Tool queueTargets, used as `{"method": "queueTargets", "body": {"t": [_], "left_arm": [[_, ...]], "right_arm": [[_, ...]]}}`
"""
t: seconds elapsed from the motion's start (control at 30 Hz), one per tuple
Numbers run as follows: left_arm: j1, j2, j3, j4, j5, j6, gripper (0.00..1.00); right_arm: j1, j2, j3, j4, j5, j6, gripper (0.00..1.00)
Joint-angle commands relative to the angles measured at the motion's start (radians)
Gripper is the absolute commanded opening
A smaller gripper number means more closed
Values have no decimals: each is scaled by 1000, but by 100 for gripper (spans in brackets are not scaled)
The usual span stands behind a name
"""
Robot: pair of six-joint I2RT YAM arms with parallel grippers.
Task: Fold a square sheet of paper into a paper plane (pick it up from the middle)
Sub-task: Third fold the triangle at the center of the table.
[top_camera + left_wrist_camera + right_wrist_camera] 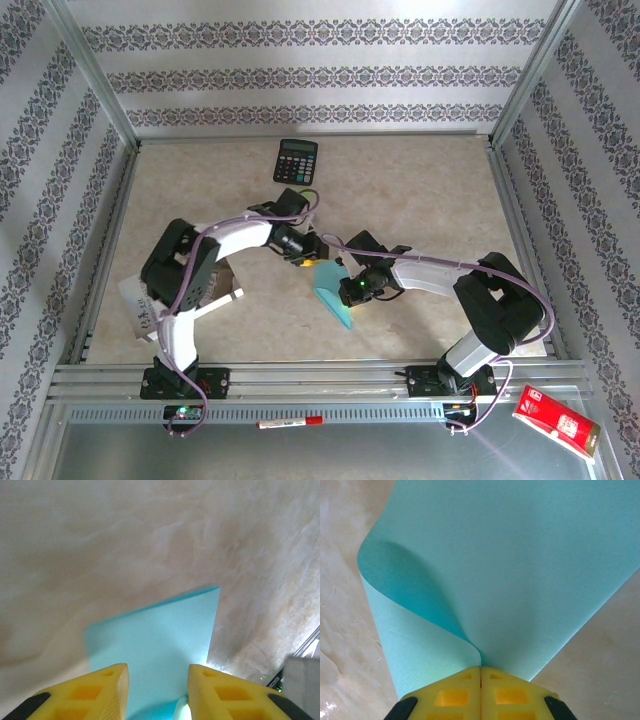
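The square sheet of paper (333, 296) is light cyan and rests curled in my right gripper on the middle of the table. In the right wrist view the paper (510, 570) bends over into a soft fold, and my right gripper (480, 669) is shut on the pinched edge. My right gripper (347, 290) meets the sheet from the right. In the left wrist view my left gripper (157, 672) has its yellow fingers (107, 690) apart, with the paper (160, 630) lying between and beyond them. My left gripper (308, 262) is at the sheet's upper end.
A black calculator (296, 160) lies at the back of the table. A grey-white booklet (140, 303) sits under the left arm near the left rail. A red box (555, 420) and a red-capped pen (290, 423) lie beyond the front rail.
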Motion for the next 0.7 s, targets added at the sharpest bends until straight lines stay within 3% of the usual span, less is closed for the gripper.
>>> {"method": "queueTargets", "body": {"t": [0.0,0.1,0.23,0.47,0.67], "left_arm": [[8,-166,-131,33,-75,-75,31],[-33,-310,-318,186,-74,-211,16],[-187,-430,-464,336,-137,-315,2],[-385,-430,-605,602,-254,-414,0],[-504,-335,-595,744,-367,-489,0]], "right_arm": [[15,10,-34,-16,29,13,6],[14,14,-31,-18,29,13,6],[14,20,-28,-23,33,16,6],[11,33,-22,-32,23,18,6],[10,58,-10,-43,9,11,6]]}}
